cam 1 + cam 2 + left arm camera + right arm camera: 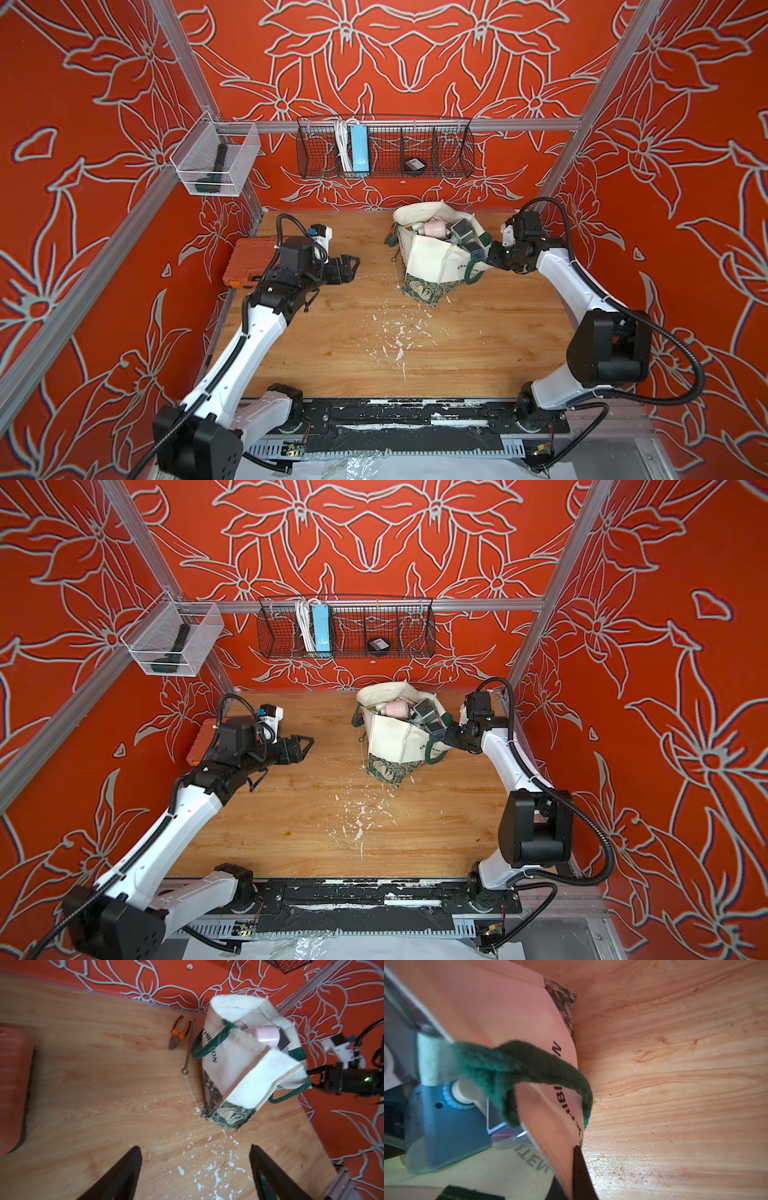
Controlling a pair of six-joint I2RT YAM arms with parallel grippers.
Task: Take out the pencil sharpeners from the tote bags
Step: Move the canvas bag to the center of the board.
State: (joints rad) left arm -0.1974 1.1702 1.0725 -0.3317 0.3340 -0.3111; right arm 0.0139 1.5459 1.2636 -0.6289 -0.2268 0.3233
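Left pincer [194,1147] gapes; only its view shows pliers [179,1032].

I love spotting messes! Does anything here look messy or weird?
Yes. White flakes are scattered over the wooden table in front of the cream canvas tote bag, like a spill. Orange-handled pliers and a thin metal spanner lie loose beside the bag.

— What surrounds the table [332,332]?
— Red walls [415,75] on three sides, covered in big grey-outlined flowers [642,145], with aluminium rails [519,124] framing them.
— Anything hung up?
— A black wire basket [453,153] hangs on the back rail and a white mesh bin [243,166] on the left one.
— And the tabletop?
— Pale wood grain, flecked with white chips [399,353] near the middle, evenly lit.
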